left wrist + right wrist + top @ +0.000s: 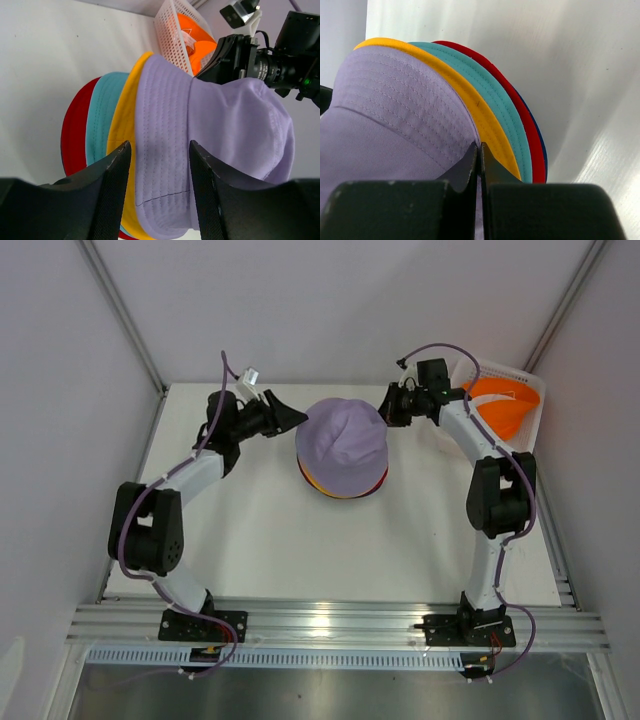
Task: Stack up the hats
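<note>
Hats (342,445): 5-high stack, lav. top

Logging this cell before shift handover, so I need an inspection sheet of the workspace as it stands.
Surface: white table, no marks seen.
Job's things: lavender hat tops a pile over yellow hat, teal hat, red hat and navy hat; orange hat lies in the basket, not yet stacked.
Clutter: white lattice basket, far right corner.
Grippers: left gripper open, fingers astride the lavender brim; right gripper shut on the opposite brim.
Cables: purple cables run along both arms.
Surroundings: white walls; metal rail at the near edge.
</note>
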Available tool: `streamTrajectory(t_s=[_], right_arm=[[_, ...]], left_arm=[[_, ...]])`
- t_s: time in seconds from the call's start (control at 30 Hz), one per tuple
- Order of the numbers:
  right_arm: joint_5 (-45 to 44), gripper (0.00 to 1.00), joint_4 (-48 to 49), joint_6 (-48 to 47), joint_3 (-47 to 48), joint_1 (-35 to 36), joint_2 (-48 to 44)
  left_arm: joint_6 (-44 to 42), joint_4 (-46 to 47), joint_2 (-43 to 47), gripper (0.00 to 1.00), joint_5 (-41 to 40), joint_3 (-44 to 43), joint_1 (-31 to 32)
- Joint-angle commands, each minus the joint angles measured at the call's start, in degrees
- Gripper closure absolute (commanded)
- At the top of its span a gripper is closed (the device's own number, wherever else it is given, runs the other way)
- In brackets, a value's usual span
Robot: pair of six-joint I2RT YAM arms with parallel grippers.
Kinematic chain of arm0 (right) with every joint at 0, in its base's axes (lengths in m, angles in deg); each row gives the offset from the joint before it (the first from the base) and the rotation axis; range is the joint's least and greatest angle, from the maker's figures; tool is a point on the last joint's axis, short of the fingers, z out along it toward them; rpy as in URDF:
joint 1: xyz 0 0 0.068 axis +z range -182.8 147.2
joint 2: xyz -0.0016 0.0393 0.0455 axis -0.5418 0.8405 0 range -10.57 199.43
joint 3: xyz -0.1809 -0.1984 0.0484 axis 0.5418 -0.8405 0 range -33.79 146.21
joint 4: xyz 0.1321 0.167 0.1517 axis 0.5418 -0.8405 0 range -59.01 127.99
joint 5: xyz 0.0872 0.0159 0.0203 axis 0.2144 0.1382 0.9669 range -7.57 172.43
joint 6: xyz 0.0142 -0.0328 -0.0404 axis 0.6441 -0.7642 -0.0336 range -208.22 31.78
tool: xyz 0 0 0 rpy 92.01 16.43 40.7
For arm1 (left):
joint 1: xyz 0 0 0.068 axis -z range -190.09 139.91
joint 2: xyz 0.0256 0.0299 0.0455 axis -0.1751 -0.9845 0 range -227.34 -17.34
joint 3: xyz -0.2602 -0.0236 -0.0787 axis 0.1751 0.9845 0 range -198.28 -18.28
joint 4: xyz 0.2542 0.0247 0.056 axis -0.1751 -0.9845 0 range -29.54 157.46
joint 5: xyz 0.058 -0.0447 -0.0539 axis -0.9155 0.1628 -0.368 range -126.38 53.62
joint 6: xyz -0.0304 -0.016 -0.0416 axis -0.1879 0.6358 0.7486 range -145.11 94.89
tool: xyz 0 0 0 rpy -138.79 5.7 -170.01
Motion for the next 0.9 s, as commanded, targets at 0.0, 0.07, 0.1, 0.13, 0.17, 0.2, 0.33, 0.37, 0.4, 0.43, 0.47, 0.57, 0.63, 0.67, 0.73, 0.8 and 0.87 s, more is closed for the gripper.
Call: streamTrajectory(t_s=[0.0,0.07,0.1,0.13,0.17,0.2,0.33,0.37,0.4,0.43,0.47,0.57,0.63,0.67,0.73,0.8,0.87], right_arm=[[-1.81,1.0,-2.36,-1.26,2.88,1.06,1.83],[-1.81,1.0,-2.45,-1.17,3.4,1.24,1.84],[-1.72,1.0,-2.45,-1.25,3.4,1.33,1.75],[-1.72,1.0,-2.45,-1.17,3.75,1.42,1.75],[-1.72,1.0,-2.62,-1.17,3.84,1.59,1.75],[-1.63,1.0,-2.8,-1.17,4.02,1.59,1.75],[-1.72,1.0,-3.32,-1.26,4.98,1.86,1.66],[-1.72,1.0,-3.32,-1.26,5.16,1.94,1.66],[-1.81,1.0,-3.24,-1.26,5.25,1.94,1.66],[-1.81,1.0,-3.24,-1.26,5.34,1.94,1.57],[-1.89,1.0,-3.32,-1.26,5.34,1.94,1.48],[-2.51,1.0,-3.85,-1.52,5.16,2.03,1.31],[-2.51,1.0,-4.11,-1.61,5.08,1.94,1.31],[-2.6,1.0,-4.2,-1.61,4.9,1.94,1.31],[-2.68,1.0,-4.38,-1.52,4.72,2.12,1.4],[-2.95,1.0,-4.38,-1.61,4.2,2.21,1.22],[-3.3,1.0,-3.94,-1.43,3.85,2.3,0.87]], left_arm=[[2.64,3.01,-1.15,0.46,0.34,0.6,0.45],[2.91,2.66,-1.68,0.46,-0.1,0.43,0.45],[3.25,2.75,-1.85,0.46,-0.19,0.25,0.45],[3.52,2.92,-2.12,0.46,-0.19,0.25,0.45],[3.7,3.18,-2.21,0.47,-0.02,-0.1,0.53],[4.13,3.27,-2.3,0.47,0.07,-0.28,0.62],[4.66,3.28,-2.91,0.54,0.69,-1.59,1.5],[4.92,3.27,-3.26,0.58,0.69,-1.51,1.76],[5.97,3.62,-3.44,0.62,0.51,-1.68,1.85],[6.68,4.15,-3.53,0.75,0.16,-0.38,1.85],[7.38,4.85,-3.53,0.81,-0.45,0.24,1.85],[9.49,4.69,-3.53,0.99,-4.3,1.91,1.85],[10.38,1.27,-3.44,0.99,-7.47,2.8,1.85],[10.55,0.12,-3.61,0.99,-10.18,3.06,1.85],[10.64,-0.51,-4.75,0.99,-11.26,3.59,1.85],[11.6,1.42,-5.63,0.99,-10.22,5.69,1.85],[12.13,3.88,-5.99,0.99,-10.21,8.05,2.29]])
